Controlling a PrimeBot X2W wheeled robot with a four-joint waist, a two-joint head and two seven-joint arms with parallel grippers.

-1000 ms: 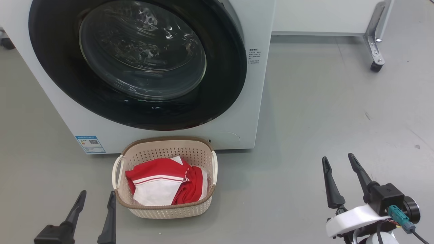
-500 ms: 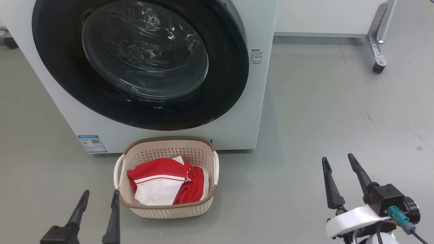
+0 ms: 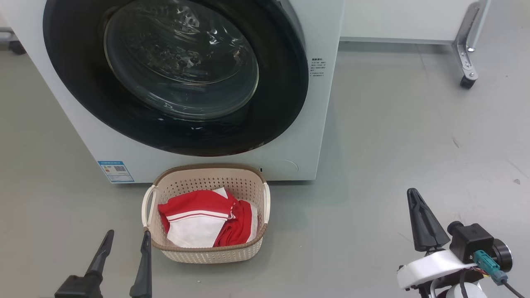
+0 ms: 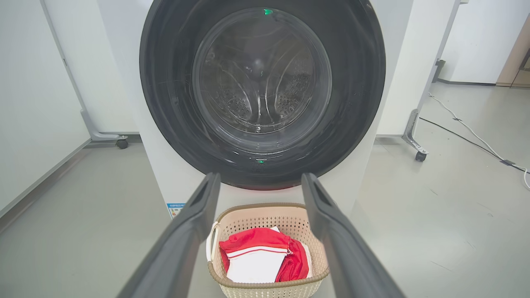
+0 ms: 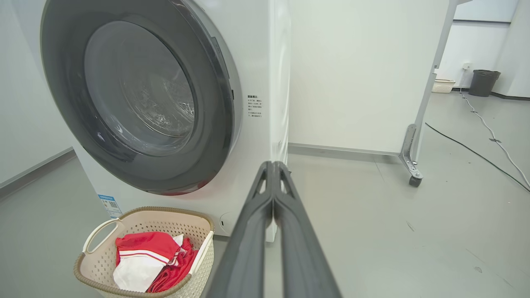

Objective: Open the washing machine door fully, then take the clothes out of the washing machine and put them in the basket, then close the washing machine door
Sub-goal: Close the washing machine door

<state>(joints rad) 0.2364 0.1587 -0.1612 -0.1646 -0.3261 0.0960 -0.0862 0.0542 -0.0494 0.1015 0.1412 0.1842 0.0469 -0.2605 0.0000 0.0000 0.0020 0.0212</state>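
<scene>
- Smooth grey floor [image 3: 393, 145]: carries everything listed below.
- Big white front-loading washing machine [image 3: 325, 103]: stands at the top of the head view, ahead of the left claw [image 3: 127, 234] and the right claw [image 3: 412, 193], and well apart from both.
- Large round washing machine door [image 3: 285, 107], with a glossy black rim and a bulging clear glass centre: lies closed against the machine front. The steel drum is visible through the glass.
- White panel [image 3: 393, 18] on a metal leg with a black caster: to the right of the machine, well apart from the right claw.
- Cream perforated plastic basket [image 3: 207, 254] with a brown woven-look rim: on the floor just in front of the machine, below the door. It is just beside the left claw's inner finger and well apart from the right claw.
- Bright red clothes [image 3: 194, 205] with white panels and thin white stripes: bunched inside the basket.
- Left claw: lower left of the head view, dark fingers spread apart and empty. In its wrist view the fingers frame the basket.
- Right claw: lower right, fingers pressed together, gripping nothing. In its wrist view the tips line up with the machine's right front corner.
- Small blue label [image 3: 116, 171]: low on the machine front, left of the basket.
</scene>
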